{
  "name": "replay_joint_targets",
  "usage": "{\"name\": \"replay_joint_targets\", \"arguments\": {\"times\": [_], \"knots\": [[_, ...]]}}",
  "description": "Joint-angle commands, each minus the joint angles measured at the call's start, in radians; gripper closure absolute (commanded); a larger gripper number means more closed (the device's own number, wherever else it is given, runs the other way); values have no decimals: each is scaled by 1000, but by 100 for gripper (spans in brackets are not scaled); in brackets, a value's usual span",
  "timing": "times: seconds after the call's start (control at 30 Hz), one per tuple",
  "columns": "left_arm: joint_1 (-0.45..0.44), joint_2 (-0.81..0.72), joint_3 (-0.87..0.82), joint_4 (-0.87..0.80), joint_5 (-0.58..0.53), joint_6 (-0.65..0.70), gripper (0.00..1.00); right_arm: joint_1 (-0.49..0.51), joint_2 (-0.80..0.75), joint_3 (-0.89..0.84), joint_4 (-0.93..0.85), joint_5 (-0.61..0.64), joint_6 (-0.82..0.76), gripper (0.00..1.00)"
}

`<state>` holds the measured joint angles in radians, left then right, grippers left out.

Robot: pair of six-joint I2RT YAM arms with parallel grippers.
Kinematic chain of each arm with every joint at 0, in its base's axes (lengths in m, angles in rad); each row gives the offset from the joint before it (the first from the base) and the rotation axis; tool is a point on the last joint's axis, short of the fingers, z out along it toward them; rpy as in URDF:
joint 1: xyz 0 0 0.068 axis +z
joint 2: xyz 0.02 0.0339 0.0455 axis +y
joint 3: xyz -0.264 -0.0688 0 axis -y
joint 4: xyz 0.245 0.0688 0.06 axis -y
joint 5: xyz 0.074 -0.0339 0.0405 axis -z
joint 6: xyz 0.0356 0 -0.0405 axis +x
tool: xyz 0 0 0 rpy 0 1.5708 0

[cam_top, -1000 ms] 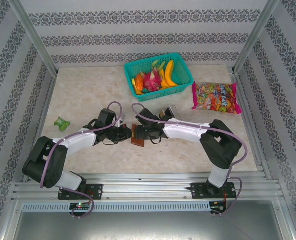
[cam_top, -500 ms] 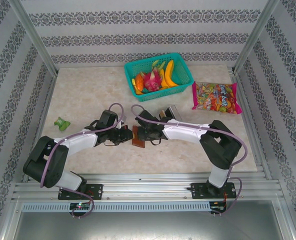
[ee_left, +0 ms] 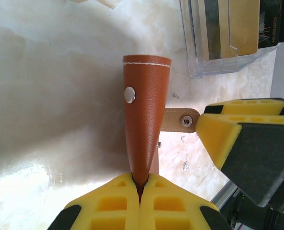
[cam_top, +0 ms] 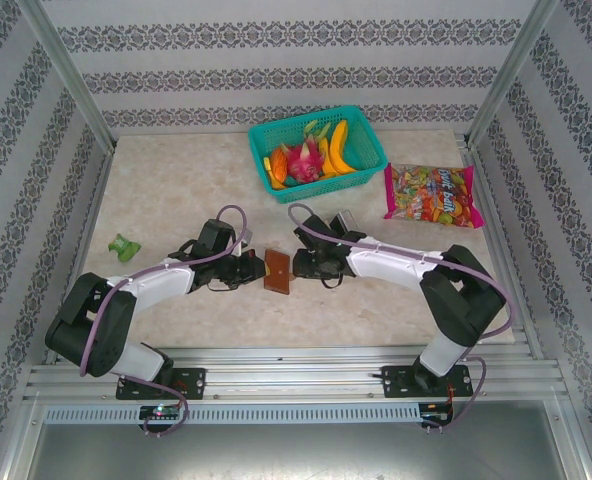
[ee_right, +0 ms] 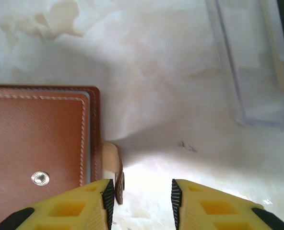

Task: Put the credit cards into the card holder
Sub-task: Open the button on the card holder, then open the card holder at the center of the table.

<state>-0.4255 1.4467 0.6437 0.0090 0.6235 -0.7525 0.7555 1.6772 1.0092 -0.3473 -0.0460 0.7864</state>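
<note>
Pulls right fingers (ee_right: 214,208), parted and empty, back off card holder (ee_right: 36,139); keeps left fingers (ee_left: 108,206) clamped on it; credit cards (ee_left: 235,24) still in clear box (ee_left: 194,52).

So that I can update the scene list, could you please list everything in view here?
card holder: one, brown, table centre, between the grippers
clear box: one, transparent, beyond the card holder
credit cards: a few, tan and dark, inside the clear box
basket: one, teal, far side, holding fruit
candy bag: one, multicoloured, far right
small green item: one, left side
table: one, pale marble
left gripper: yellow fingers, shut on the card holder
right gripper: yellow fingers, open, beside the card holder
</note>
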Motion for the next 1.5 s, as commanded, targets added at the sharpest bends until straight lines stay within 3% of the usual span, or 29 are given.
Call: {"name": "replay_joint_targets", "arguments": {"times": [0.0, 0.23, 0.43, 0.53, 0.6, 0.7, 0.93, 1.3, 1.4, 1.47], "knots": [[2, -10, 5, 20, 3, 15, 100, -11, 24, -4, 55, -68, 17, 59], [1, -9, 5, 16, 1, 19, 100, -12, 81, 3, 88, -109, 17, 61], [1, -17, 8, -12, -34, 21, 97, -19, 31, -13, 82, -113, -4, 87], [2, -32, 11, -40, -73, 22, 79, -31, -53, -50, 72, -139, -30, 93], [-5, -40, 14, -41, -84, 19, 60, -37, -120, -92, 97, -170, -35, 93], [-29, -33, 34, -46, -100, 19, 41, -54, -187, -128, 149, -264, -29, 93], [-111, 7, 127, -104, -141, 40, 22, -62, -250, -138, 215, -324, 8, 91], [-119, 38, 165, -219, -227, 94, 29, -67, -239, -129, 195, -312, 10, 90], [-119, 56, 176, -230, -222, 104, 37, -70, -240, -128, 190, -311, 8, 90], [-119, 60, 176, -228, -227, 106, 50, -71, -239, -124, 173, -304, 0, 89]]}}
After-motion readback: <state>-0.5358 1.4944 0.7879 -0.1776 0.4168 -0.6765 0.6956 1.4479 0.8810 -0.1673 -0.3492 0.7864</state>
